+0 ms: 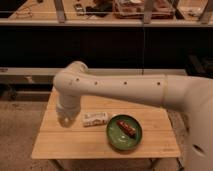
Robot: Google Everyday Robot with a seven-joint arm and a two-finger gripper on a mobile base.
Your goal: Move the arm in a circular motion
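The arm, thick and cream-white with small dark dots, reaches in from the right across the middle of the view. It bends at a bulbous joint and its last segment hangs down over the left part of the wooden table. The gripper is at that segment's lower end, just left of a white wrapped bar, shut, with nothing seen in it.
A green plate holding a brown snack sits right of the middle of the table. A dark counter with a shelf of clutter runs behind. The arm's large body fills the right side.
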